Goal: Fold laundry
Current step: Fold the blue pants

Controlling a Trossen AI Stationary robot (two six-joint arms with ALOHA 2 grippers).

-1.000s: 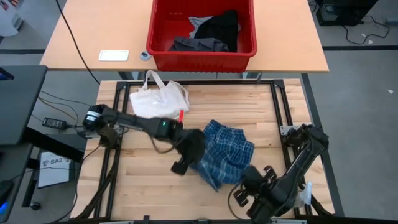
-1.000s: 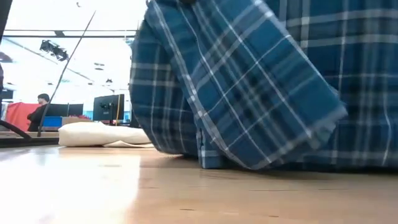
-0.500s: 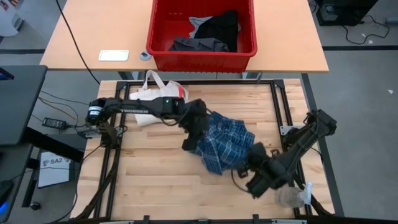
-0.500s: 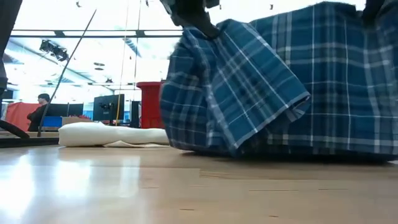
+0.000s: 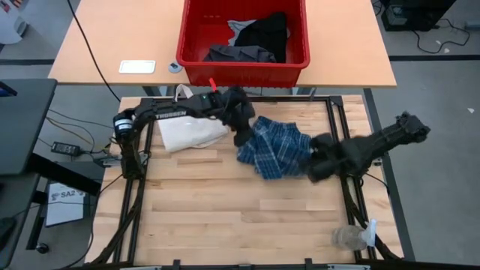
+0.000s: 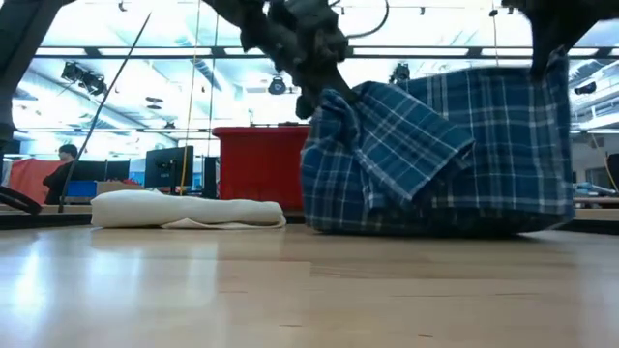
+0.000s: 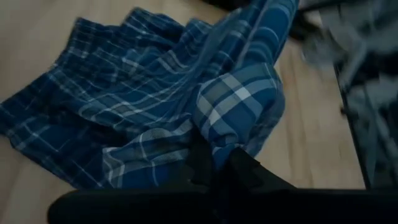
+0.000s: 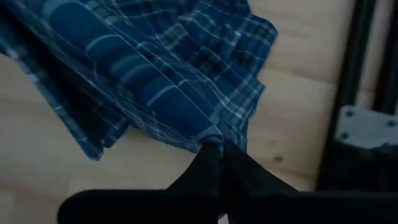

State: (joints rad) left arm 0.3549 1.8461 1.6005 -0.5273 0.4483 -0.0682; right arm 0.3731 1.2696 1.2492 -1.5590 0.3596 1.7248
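The left hand (image 5: 241, 137) and the right hand (image 5: 319, 166) each pinch an edge of the plaid shorts (image 5: 274, 154). Both have carried them toward the red bin (image 5: 244, 71), their bottom still on the worktop (image 5: 195, 210), ready for folding.

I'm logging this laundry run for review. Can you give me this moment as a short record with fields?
garment in hand: plaid garment, lifted at two edges, its bottom on the table
left gripper: shut on the garment's left edge
right gripper: shut on its right edge
tote bag: flat beside the garment
red bin: holds dark clothes
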